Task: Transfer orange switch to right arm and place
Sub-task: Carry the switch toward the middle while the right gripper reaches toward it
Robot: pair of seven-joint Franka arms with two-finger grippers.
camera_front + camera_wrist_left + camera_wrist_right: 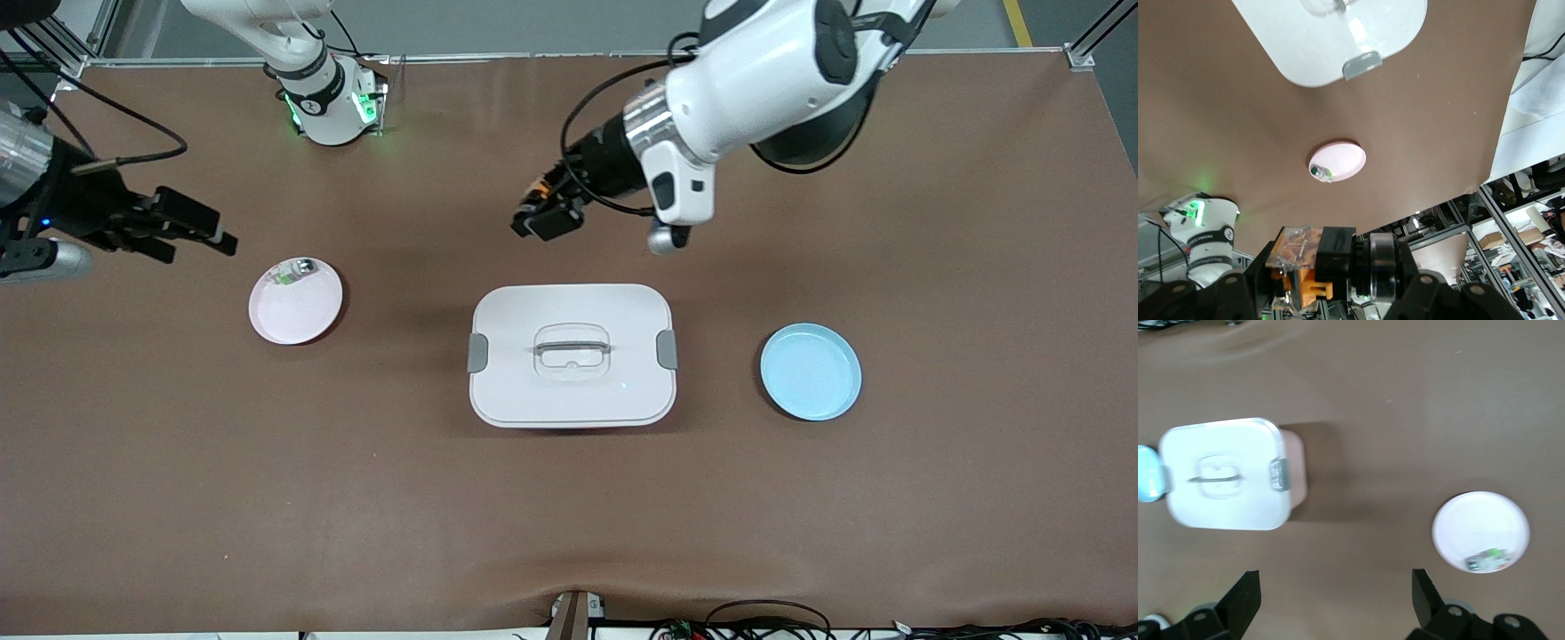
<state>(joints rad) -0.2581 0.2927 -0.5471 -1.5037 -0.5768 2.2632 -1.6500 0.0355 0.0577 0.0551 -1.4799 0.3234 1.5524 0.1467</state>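
Observation:
The orange switch [536, 188] is up in the air, with my left gripper [544, 213] shut on it over the brown table, beside the white box on the side of the robots' bases. The left wrist view shows the switch's black body and orange part [1306, 288] clamped between that gripper's [1318, 267] fingers. My right gripper [197, 228] hangs open over the table near the pink plate, at the right arm's end. Nothing is between its fingers [1248, 590], which stand wide apart around the gripper's middle [1335, 587].
A white lidded box [573, 391] with a handle stands mid-table. A pink plate [298, 316] holds a small clear-and-green part [293, 271]. A light blue plate [810, 371] lies toward the left arm's end. Both wrist views show the pink plate [1341, 159] [1481, 523].

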